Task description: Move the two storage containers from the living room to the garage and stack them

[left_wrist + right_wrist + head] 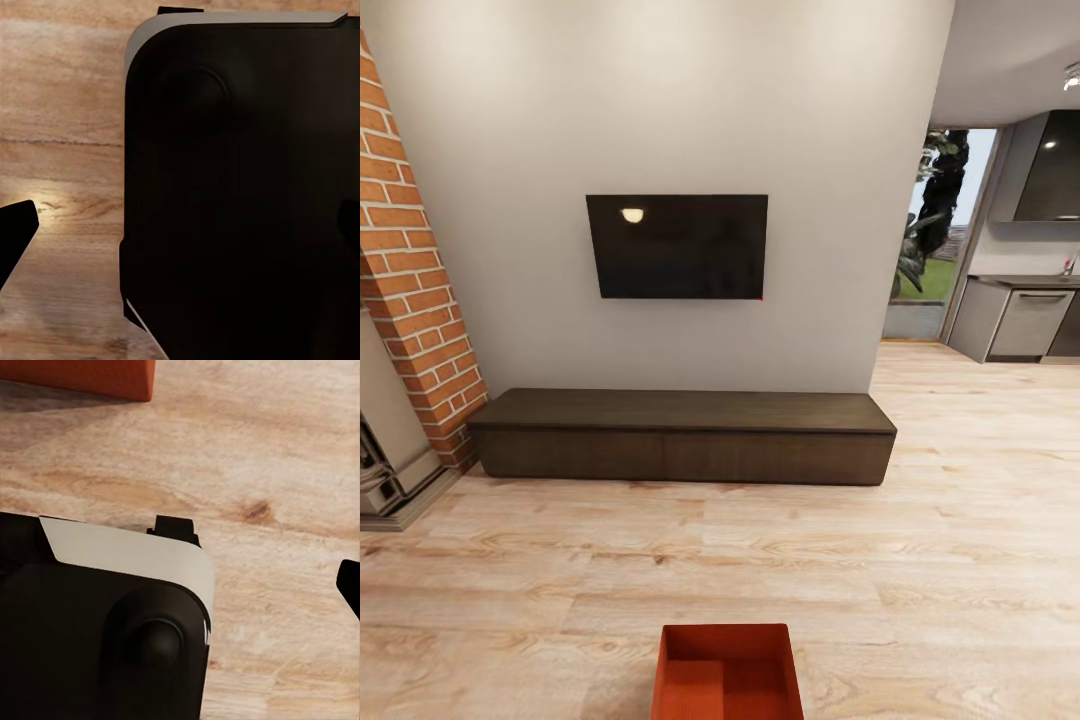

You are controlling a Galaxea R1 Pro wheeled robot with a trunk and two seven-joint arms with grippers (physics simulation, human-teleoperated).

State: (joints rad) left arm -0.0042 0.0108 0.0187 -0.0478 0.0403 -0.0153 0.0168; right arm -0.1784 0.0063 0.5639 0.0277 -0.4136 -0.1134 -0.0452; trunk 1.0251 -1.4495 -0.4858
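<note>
One orange-red storage container [727, 672] sits on the light wood-plank floor of the living room, at the near edge of the head view, its open top facing up and its near part cut off by the frame. An orange wall of a container [82, 376] shows at the edge of the right wrist view, apart from the gripper. My left gripper [184, 225] hangs open over the planks and my own dark base, holding nothing. My right gripper [180, 585] has one dark fingertip [349, 582] showing far out at the frame's side, with nothing held.
A long dark low cabinet [682, 436] stands against the white wall under a black TV [677, 246]. A red brick column [415, 270] rises at the left. At the right an opening leads to a kitchen counter [1020, 315]. My black base [240, 187] lies under both wrists.
</note>
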